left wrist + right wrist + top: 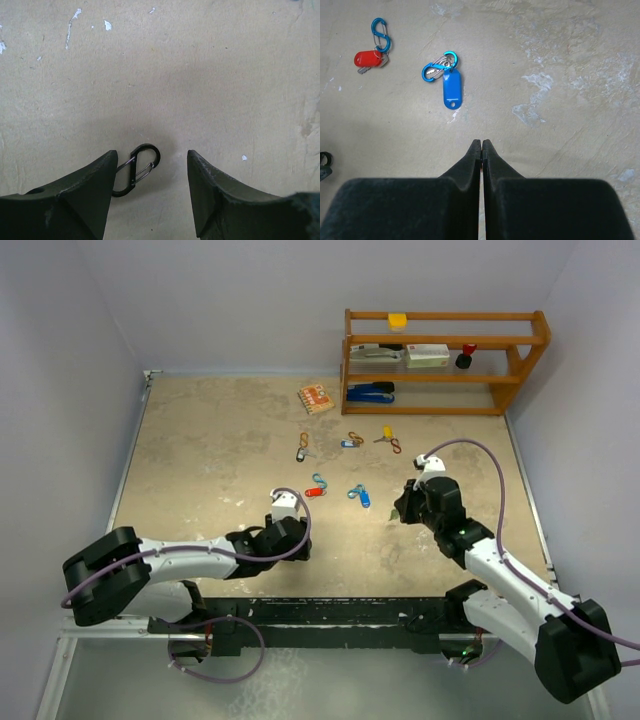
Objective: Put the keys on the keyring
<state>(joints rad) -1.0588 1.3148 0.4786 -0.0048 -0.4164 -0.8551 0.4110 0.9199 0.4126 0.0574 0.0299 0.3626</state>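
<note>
Black clip (pixel 137 170) is lying inside the partly open left claw (pixel 151 156) — probably needing a drop and squeeze next; right claw (pixel 481 144) is idling shut on a green tag.

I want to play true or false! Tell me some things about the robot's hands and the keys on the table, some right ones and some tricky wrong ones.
1. The right gripper is shut on a green tag. True.
2. The left gripper is squeezing the black clip. False: its jaws are open, and the clip lies on the table between the fingers.
3. The blue tag lies next to a blue clip. True.
4. The red tag has a green clip beside it. False: a second blue clip lies by it.
</note>
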